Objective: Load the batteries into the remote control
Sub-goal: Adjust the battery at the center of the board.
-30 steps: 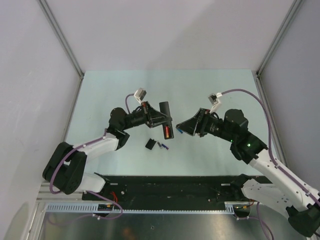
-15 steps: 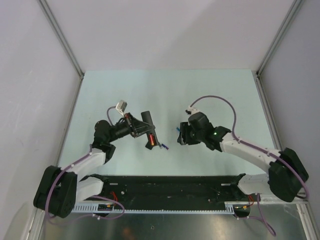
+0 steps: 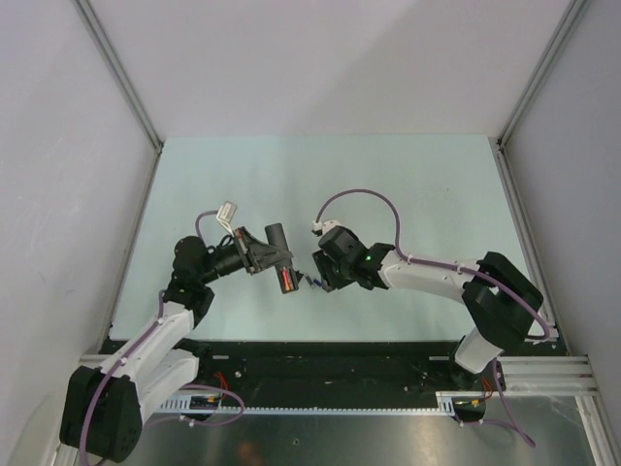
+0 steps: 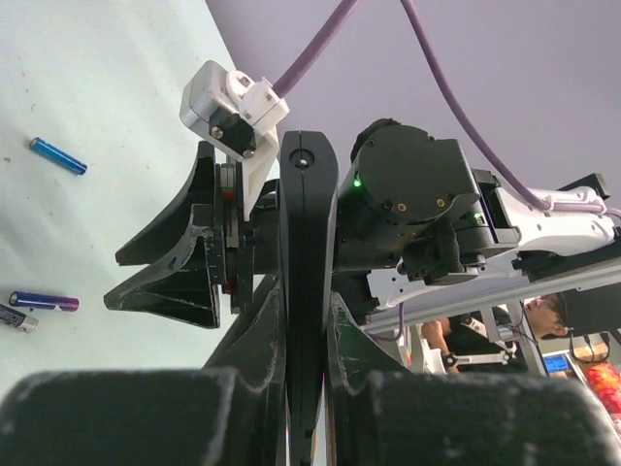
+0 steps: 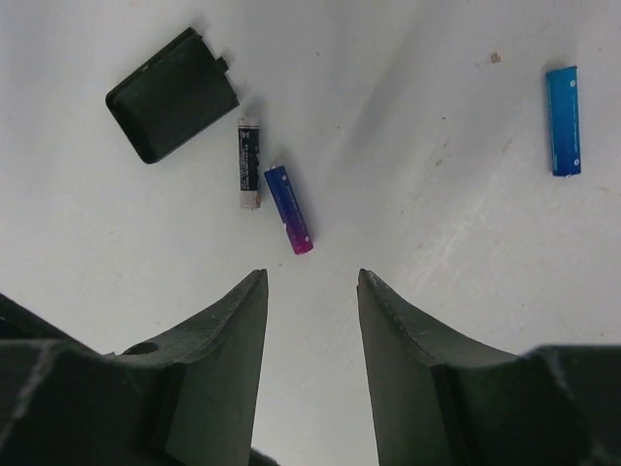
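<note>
My left gripper (image 3: pixel 275 256) is shut on the slim black remote control (image 3: pixel 281 254) and holds it above the table. A red-orange battery (image 3: pixel 285 282) shows in its near end. In the left wrist view the remote (image 4: pixel 309 243) stands edge-on between my fingers. My right gripper (image 5: pixel 310 277) is open and empty, pointing down at the table just short of a bluish-purple battery (image 5: pixel 288 209). A dark battery with pale tips (image 5: pixel 248 163) lies beside it. The black back panel (image 5: pixel 173 94) lies beyond them. A blue battery (image 5: pixel 563 119) lies apart to the right.
The right gripper (image 3: pixel 316 276) hangs close beside the held remote, over the loose batteries (image 3: pixel 312 283). The black base rail (image 3: pixel 330 359) runs along the near table edge. Grey walls close in the table on three sides.
My right arm has swung left and down until its gripper is over the loose batteries. My left arm has drawn the remote left and nearer.
</note>
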